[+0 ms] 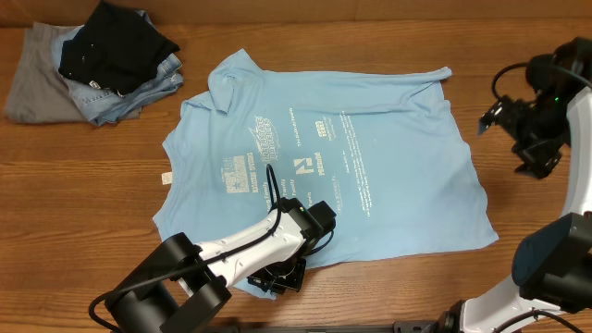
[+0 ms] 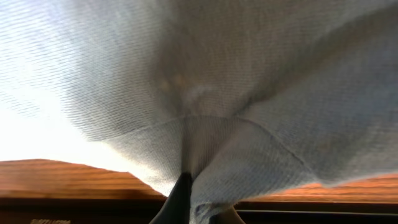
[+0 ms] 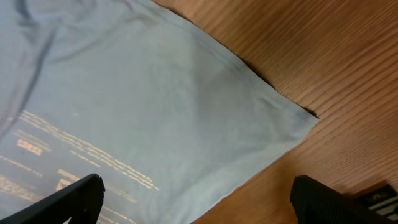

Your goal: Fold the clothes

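Light blue short-sleeved T-shirt (image 1: 370, 176) lies spread flat on the wooden desk (image 1: 518, 55). The left claw (image 2: 189, 193) clamps its near sleeve; the right claw (image 3: 196, 186) stands wide, empty. No fold made; all folding outstanding.

Overhead straight down, wrist views close, all sharing the T-shirt (image 1: 388, 185)
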You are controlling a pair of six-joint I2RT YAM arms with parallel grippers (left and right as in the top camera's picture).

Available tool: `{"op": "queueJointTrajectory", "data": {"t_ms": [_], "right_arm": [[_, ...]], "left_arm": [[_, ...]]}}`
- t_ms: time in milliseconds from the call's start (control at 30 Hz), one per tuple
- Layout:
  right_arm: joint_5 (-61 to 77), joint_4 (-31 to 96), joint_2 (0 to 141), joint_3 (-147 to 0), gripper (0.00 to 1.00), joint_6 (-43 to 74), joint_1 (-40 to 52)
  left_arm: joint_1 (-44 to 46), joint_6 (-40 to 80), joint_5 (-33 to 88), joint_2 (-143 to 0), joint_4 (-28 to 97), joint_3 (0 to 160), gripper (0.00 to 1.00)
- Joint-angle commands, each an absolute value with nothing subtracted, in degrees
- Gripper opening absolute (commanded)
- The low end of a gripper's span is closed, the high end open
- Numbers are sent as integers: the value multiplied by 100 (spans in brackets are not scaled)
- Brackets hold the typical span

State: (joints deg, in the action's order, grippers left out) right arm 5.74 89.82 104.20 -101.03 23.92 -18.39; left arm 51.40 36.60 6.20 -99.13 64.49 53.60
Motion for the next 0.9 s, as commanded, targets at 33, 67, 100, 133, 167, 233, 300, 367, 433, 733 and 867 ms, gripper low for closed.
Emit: {"op": "queueJointTrajectory", "data": {"t_ms": [33, 67, 100, 133, 167, 233, 300, 367, 433, 733, 867], "right_arm": [[523, 8901, 10396, -9498, 100, 2401, -1850], [523, 8910, 10396, -9391, 99, 2399, -1850], [523, 8923, 10396, -9323, 98, 2399, -1850], [523, 8941, 10396, -9253, 98, 2399, -1850], [523, 8978, 10394, -9205, 97, 2401, -1850], [523, 9083, 10394, -9170, 96, 2401, -1850], [521, 9198, 10322, -9148, 95, 2425, -1852], [519, 9236, 10162, -9102, 94, 2536, -1874], [506, 9205, 9876, -9000, 94, 2598, -1898], [410, 8700, 8665, -7631, 100, 2882, -1916], [429, 8189, 8635, -6829, 100, 3411, -1916]], "left_arm": [[5166, 3688, 281, -9963, 6608, 5680, 4], [5166, 3688, 235, -9963, 6637, 5749, 4], [5166, 3684, 204, -9963, 6646, 5817, 5], [5166, 3682, 183, -9963, 6643, 5867, 6], [5166, 3684, 141, -9963, 6643, 5900, 7], [5166, 3680, 51, -9963, 6646, 5918, 12], [5166, 3684, -67, -9963, 6713, 5918, 13], [5166, 3684, -64, -9963, 6733, 5918, 12], [5166, 3684, -67, -9963, 6742, 5918, 6], [5166, 3682, -64, -9963, 6746, 5918, 4], [5168, 3684, -62, -9963, 6751, 5918, 4]]}}
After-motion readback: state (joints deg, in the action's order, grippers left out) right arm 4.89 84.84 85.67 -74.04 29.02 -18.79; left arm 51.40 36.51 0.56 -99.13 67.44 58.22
